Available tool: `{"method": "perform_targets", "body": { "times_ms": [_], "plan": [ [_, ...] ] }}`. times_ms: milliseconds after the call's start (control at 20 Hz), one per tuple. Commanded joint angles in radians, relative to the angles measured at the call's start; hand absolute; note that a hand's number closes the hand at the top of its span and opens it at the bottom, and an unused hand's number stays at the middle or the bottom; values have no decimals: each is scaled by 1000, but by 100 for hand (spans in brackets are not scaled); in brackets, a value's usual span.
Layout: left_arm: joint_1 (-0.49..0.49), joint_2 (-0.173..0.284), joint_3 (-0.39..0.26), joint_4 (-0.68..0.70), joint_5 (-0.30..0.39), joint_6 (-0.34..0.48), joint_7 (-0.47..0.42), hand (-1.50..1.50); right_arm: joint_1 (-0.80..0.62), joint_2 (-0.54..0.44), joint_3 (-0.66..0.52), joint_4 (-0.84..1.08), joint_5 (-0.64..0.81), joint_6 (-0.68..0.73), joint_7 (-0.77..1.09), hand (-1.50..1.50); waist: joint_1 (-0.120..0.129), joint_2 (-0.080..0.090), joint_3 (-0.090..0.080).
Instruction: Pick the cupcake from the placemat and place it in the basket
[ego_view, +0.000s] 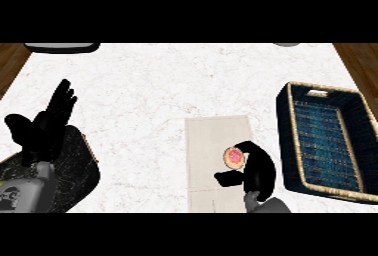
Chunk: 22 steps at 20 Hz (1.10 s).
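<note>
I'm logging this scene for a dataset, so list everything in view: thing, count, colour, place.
cupcake: one, pink top with pale rim, on the placemat, against the right hand
placemat: one, beige, centre of the counter
basket: one, dark blue with tan woven rim, right side
counter: one, white marble
dark mat: one, black, lower left
light grey tray: one, partly visible at the top left edge
left hand: one, black, open, fingers up, left side
right hand: one, black, curled beside the cupcake
</note>
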<state>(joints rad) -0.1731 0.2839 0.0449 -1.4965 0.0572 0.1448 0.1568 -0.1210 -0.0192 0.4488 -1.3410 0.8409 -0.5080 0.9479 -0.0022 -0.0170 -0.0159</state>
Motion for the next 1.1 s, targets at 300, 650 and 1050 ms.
{"method": "perform_targets", "body": {
  "times_ms": [300,650,1050],
  "plan": [
    [24,-24,7,-3,-8,-20,-22,0,-37,18,61,117,-63,-75,-48,150,10,17,16],
    [-15,-14,21,10,-6,-12,9,0,167,-21,403,-49,-127,84,-392,150,22,15,19],
    [27,-8,31,11,-9,-18,-18,0,443,-257,743,-378,-164,-25,-786,150,-8,8,18]
  ]
}}
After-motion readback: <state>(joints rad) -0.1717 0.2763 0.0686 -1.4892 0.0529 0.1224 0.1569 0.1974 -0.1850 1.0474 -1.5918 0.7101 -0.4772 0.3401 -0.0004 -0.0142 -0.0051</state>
